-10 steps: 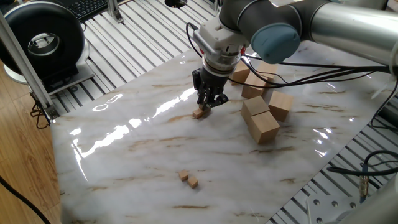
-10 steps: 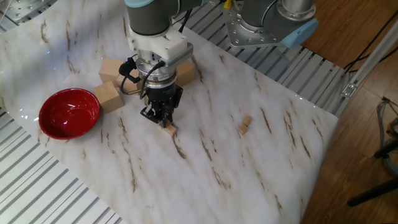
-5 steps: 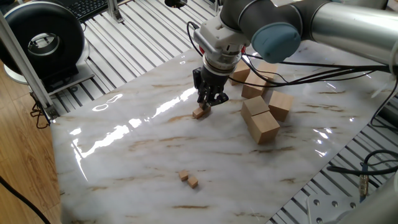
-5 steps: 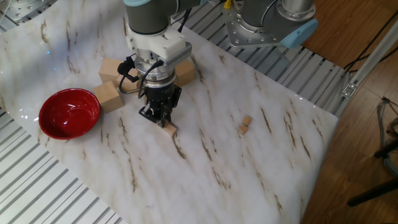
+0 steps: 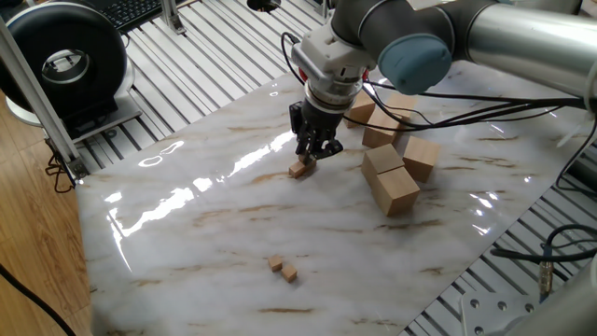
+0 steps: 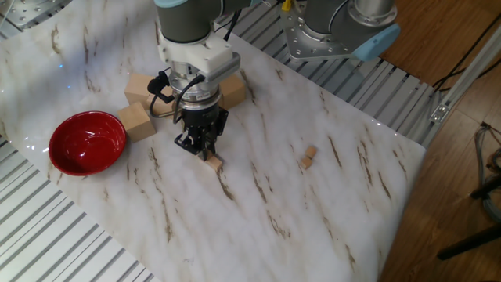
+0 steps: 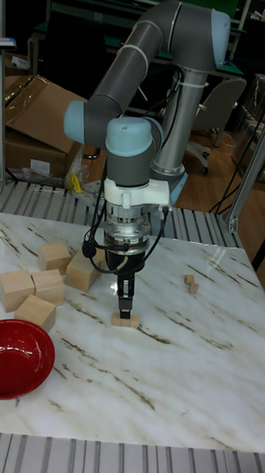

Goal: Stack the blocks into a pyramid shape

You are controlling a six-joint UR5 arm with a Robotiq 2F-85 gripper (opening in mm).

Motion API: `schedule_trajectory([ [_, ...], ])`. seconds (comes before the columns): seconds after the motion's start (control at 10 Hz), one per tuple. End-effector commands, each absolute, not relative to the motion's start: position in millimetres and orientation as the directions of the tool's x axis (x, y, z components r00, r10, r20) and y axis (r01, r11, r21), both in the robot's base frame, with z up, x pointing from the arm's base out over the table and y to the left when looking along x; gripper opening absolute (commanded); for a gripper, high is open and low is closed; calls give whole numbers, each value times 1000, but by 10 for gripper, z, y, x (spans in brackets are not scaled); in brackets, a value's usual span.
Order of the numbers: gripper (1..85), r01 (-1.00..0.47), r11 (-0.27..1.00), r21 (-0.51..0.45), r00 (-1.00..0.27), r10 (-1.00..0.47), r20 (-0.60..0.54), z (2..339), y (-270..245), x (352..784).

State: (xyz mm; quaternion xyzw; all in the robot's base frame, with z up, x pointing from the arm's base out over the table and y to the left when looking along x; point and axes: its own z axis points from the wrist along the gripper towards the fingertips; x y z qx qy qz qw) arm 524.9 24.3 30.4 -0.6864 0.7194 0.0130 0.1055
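Note:
A pair of tiny tan blocks (image 5: 298, 170) (image 6: 212, 162) (image 7: 125, 320) lies on the marble table (image 5: 233, 233), and I cannot tell whether they touch. My gripper (image 5: 307, 156) (image 6: 204, 146) (image 7: 124, 300) hangs just above them, pointing straight down. Its fingers stand only slightly apart, open, with a tiny block between them. Two more tiny blocks (image 5: 284, 269) (image 6: 308, 157) (image 7: 190, 282) sit side by side well away from the gripper. No pyramid shape shows in any view.
Several large pale wooden blocks (image 5: 392, 163) (image 6: 141, 110) (image 7: 45, 277) cluster behind the gripper. A red bowl (image 6: 88, 141) (image 7: 13, 358) sits near the table edge. Ribbed aluminium rails (image 5: 215, 56) surround the marble slab.
The gripper has stayed still over the tiny blocks below it. The blocks have not moved.

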Motion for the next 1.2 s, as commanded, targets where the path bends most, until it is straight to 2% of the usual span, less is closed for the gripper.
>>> schedule_trajectory([
  [0.0,223,-991,67,-119,-45,-983,-180,344,225,5246],
  [1.1,257,-992,66,-111,-43,-980,-193,325,290,5239],
])
